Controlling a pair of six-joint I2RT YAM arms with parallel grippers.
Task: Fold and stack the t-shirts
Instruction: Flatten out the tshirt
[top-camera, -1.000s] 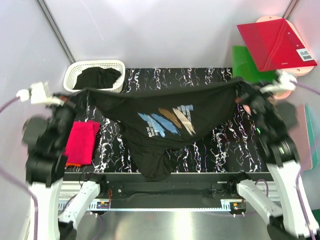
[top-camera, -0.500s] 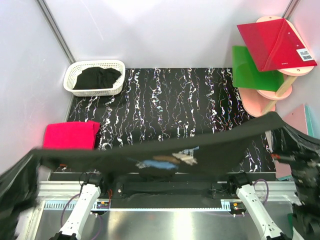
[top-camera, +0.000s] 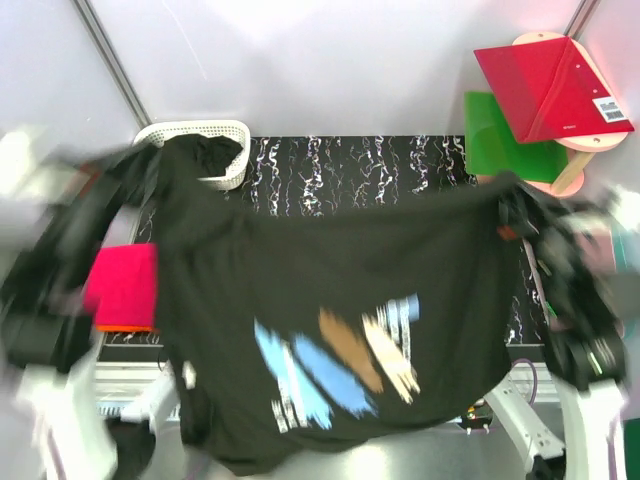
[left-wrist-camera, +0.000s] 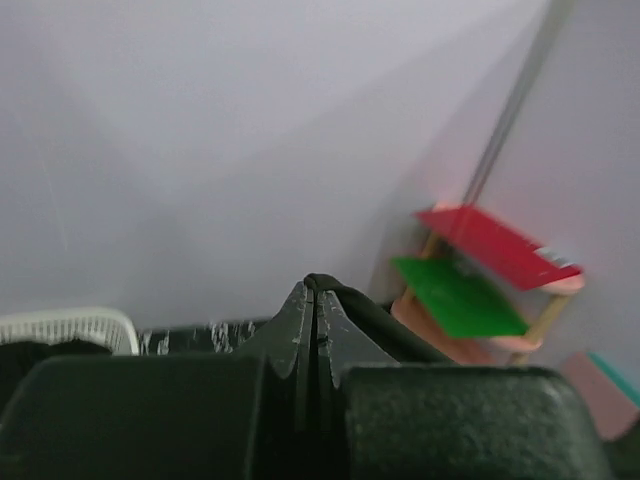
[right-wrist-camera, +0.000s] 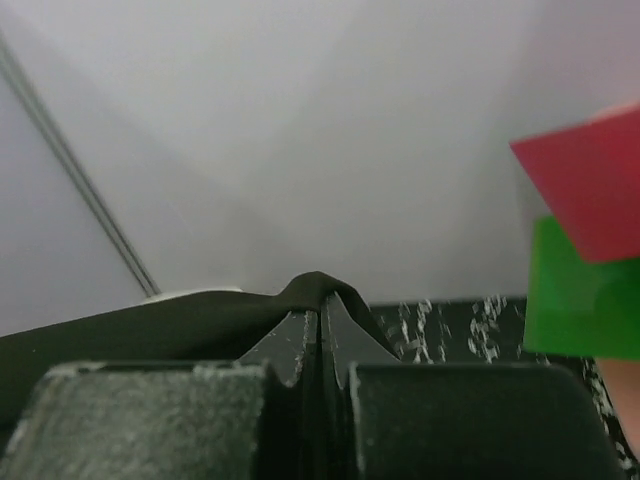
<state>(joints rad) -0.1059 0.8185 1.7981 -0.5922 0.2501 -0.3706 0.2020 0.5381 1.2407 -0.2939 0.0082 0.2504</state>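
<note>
A black t-shirt (top-camera: 330, 290) with blue, tan and white slanted brushstrokes hangs spread in the air between both arms, its printed front toward the top camera and its hem low at the near edge. My left gripper (top-camera: 150, 160) is shut on its top left corner, the black cloth pinched at the fingertips (left-wrist-camera: 316, 288). My right gripper (top-camera: 505, 195) is shut on the top right corner, cloth bunched over its tips (right-wrist-camera: 320, 290). A folded hot-pink t-shirt (top-camera: 125, 285) lies at the table's left, partly hidden. Another black t-shirt (top-camera: 205, 150) fills the basket.
A white lattice basket (top-camera: 190, 135) stands at the back left. Red (top-camera: 550, 85) and green (top-camera: 510, 135) flat boards rest on a pink stand at the back right. The black marbled table (top-camera: 350, 165) shows behind the raised shirt.
Both arms have swung up and back from the low near edge, carrying the stretched shirt; it now hangs high and spread with the print facing the camera.
</note>
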